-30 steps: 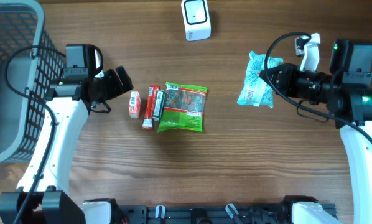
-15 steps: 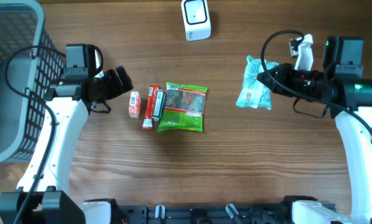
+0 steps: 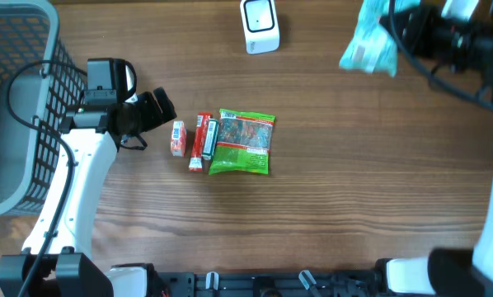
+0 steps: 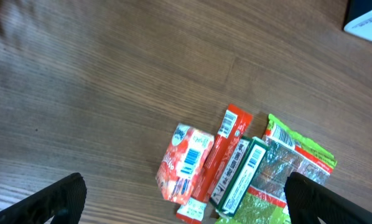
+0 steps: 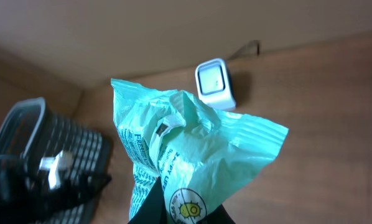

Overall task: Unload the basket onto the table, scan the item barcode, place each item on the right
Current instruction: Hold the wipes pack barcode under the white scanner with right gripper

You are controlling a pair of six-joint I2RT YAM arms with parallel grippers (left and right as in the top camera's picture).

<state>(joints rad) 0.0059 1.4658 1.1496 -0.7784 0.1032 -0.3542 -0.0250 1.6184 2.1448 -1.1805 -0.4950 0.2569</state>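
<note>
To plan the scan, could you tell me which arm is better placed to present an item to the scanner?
Right. The right gripper is shut on the teal bag, held up near the scanner. The left gripper is open and empty beside the snacks.

Little wording is legible in any view. The teal bag (image 5: 192,155) has lines of dark print along its left edge and a round emblem with a yellow spot low down, the print only partly readable, something like "FRESH…". In the left wrist view there are white barcode labels on the small red pack (image 4: 185,163), the red stick pack (image 4: 218,158) and the dark green pack (image 4: 239,174), digits unreadable; the green pouch (image 4: 292,168) has busy print, none readable.
</note>
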